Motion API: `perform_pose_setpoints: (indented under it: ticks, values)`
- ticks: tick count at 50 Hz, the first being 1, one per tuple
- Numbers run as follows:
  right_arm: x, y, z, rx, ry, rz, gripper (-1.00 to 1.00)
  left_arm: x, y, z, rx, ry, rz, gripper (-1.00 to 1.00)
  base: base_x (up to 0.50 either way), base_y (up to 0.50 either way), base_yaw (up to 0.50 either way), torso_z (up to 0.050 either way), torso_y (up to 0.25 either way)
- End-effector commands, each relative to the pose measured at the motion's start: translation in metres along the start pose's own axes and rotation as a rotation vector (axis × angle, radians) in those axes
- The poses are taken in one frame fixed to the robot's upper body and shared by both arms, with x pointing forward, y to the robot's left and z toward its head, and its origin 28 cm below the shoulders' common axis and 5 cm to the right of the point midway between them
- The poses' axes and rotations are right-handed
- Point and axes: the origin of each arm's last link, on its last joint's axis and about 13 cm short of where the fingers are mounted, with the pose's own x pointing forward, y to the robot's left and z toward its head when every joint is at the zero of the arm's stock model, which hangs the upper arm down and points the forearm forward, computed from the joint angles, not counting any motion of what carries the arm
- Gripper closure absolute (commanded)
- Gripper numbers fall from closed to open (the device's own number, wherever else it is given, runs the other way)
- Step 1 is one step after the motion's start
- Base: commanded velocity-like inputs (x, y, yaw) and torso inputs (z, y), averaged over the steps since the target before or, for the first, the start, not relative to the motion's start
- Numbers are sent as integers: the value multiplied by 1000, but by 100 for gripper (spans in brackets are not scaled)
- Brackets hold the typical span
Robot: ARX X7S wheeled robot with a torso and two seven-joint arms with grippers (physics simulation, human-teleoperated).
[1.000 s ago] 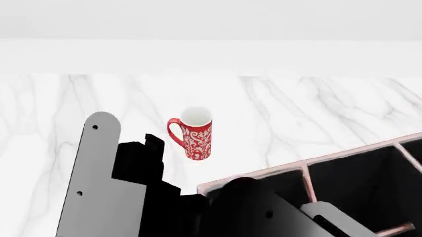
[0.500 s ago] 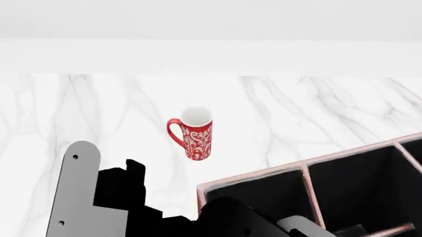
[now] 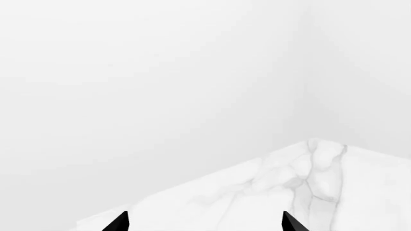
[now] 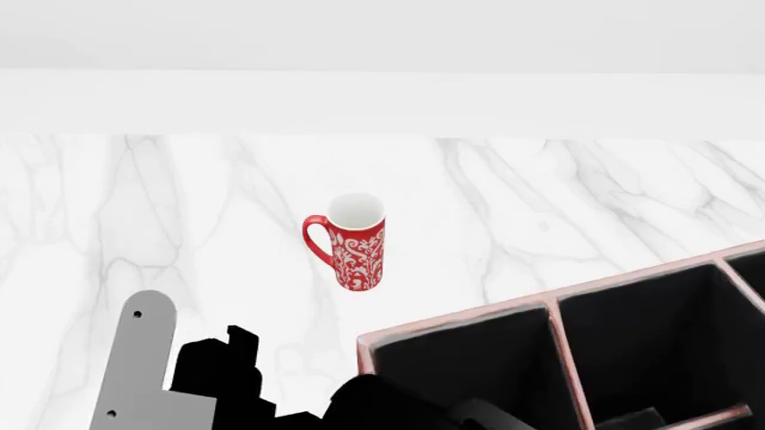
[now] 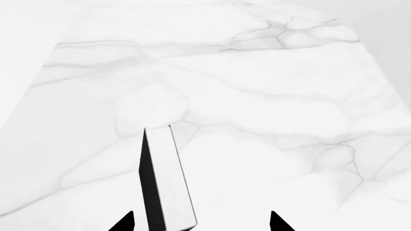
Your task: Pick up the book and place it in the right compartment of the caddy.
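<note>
Your right gripper [image 5: 200, 225] has its fingers spread wide, and the book [image 5: 165, 180] stands on edge between the tips, nearer one of them, over the marble table [image 5: 270, 96]; whether that tip touches it, you cannot tell. Your left gripper [image 3: 204, 224] is also spread wide, holding nothing. In the head view the caddy [image 4: 556, 309] sits at 4 o'clock of the mug [image 4: 349, 240].

Head view: high, looking forward and down over the marble table [image 4: 574, 188]; mug [image 4: 353, 240] near centre, caddy [image 4: 562, 358] cut off at 4 o'clock, arms at 6–8 o'clock, wall at 12.

Left wrist view: low, near-level, facing the wall; a table corner [image 3: 321, 159] at 4–5 o'clock, two fingertips [image 3: 119, 222] at 6.

Right wrist view: close above the tabletop, angled down along it; book [image 5: 165, 180] at 6–7 o'clock.

Shared by all three: only the marble.
</note>
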Motion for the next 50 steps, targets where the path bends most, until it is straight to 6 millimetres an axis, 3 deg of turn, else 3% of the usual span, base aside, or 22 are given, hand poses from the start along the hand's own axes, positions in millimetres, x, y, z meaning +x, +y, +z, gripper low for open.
perform_pose_setpoints:
  ticks: [1, 25, 50]
  values:
    - [11, 0, -7, 14, 20, 22, -100, 0, 0, -1, 1, 2, -2, -100, 0, 0, 0, 0, 0]
    - [38, -4, -18, 40, -5, 62, -100, 0, -1, -3, 0, 5, -8, -100, 0, 0, 0, 0, 0]
    - [67, 0, -42, 90, 18, 132, -100, -1, 2, -4, 1, 3, -4, -100, 0, 0, 0, 0, 0]
